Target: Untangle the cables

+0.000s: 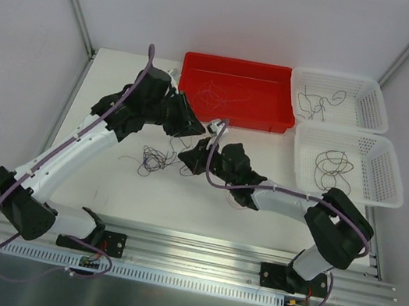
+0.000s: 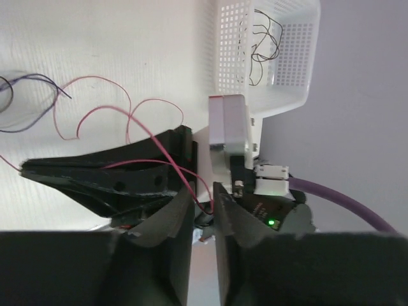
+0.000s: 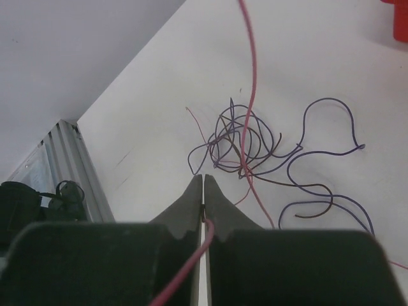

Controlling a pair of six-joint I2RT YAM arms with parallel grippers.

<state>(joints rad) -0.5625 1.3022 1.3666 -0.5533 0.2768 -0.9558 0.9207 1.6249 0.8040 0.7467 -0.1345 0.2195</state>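
Observation:
A small tangle of thin purple, black and reddish cables (image 1: 157, 162) lies on the white table left of centre, also seen in the right wrist view (image 3: 239, 143). My right gripper (image 3: 203, 178) is shut on a red cable (image 3: 253, 76) that runs up out of the tangle; in the top view it (image 1: 188, 154) hangs just right of the knot. My left gripper (image 2: 204, 191) sits close behind it (image 1: 197, 129). Its jaws stand a narrow gap apart, and the same red cable (image 2: 95, 78) passes loosely between them. Purple strands (image 2: 38, 76) trail at the left.
A red tray (image 1: 269, 121) with loose cables stands at the back centre. Two white baskets (image 1: 375, 104) (image 1: 390, 178) holding dark cables stand at the back right; one shows in the left wrist view (image 2: 287, 76). An aluminium rail (image 1: 195, 250) runs along the near edge.

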